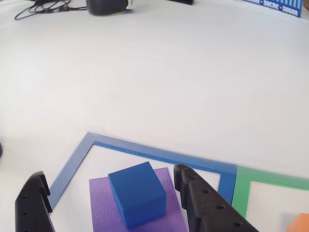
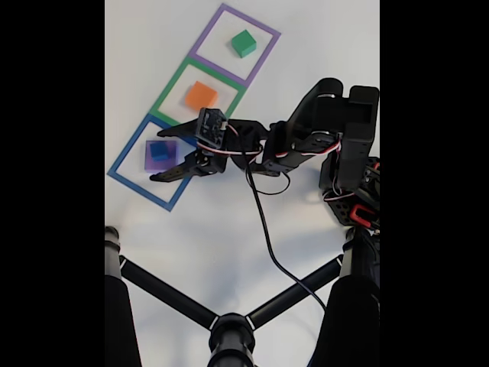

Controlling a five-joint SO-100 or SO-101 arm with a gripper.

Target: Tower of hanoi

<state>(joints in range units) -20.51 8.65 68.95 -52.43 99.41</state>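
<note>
A blue cube [image 1: 137, 193] [image 2: 159, 151] sits on a flat purple square [image 1: 104, 210] [image 2: 150, 164] inside a blue frame [image 1: 154, 153] [image 2: 126, 147]. My gripper [image 1: 108, 173] [image 2: 157, 155] is open, with one black finger [image 1: 34, 203] on each side of the cube and not touching it. In the fixed view, an orange block [image 2: 201, 95] lies in the green frame [image 2: 168, 89], and a green cube [image 2: 244, 43] lies in the purple frame [image 2: 206, 30]. The other view catches a corner of the orange block [image 1: 300, 223] beside the green frame [image 1: 241, 186].
Black tripod legs [image 2: 164, 294] spread across the near part of the table in the fixed view. The arm's cable [image 2: 263, 222] trails over the white surface. A dark object [image 1: 108, 7] and loose wires [image 1: 43, 7] lie at the far table edge.
</note>
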